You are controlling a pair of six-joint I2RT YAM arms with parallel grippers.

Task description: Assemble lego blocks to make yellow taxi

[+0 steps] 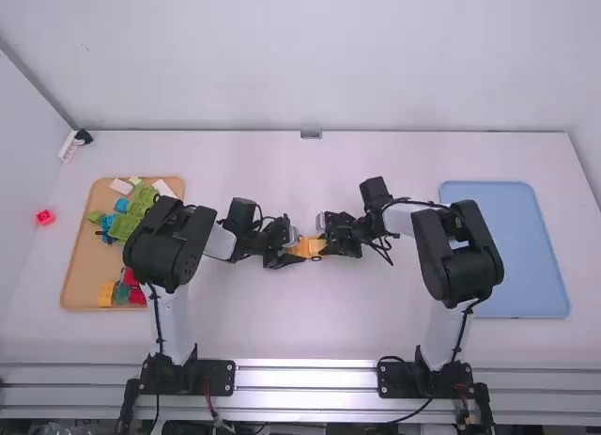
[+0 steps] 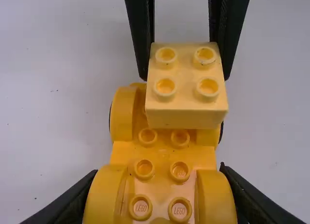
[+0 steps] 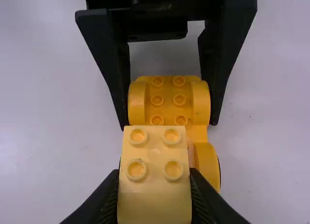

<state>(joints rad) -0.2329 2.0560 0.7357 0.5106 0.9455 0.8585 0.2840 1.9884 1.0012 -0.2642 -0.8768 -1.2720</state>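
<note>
The left pincer point(image 1: 295, 252) is closed on the yellow car base point(image 2: 162, 154), one finger against each outer side at the base's left end. The right pincer point(image 1: 325, 236) grips a pale yellow block point(image 3: 155, 151) by two opposite sides, its four studs facing up. The block sits over the right part of the base and somewhat askew to it; whether the two touch cannot be told. Both are around the middle of the white surface point(image 1: 282, 322), between the two arms.

On the left is a brown tray point(image 1: 83, 266) with green blocks point(image 1: 143, 200) and blue blocks point(image 1: 108, 224) toward its far half, and yellow blocks point(image 1: 106, 292) and red blocks point(image 1: 139, 296) at its near end. A lone red brick point(image 1: 45, 217) lies left of that tray. A blue tray point(image 1: 526, 247) lies on the right.
</note>
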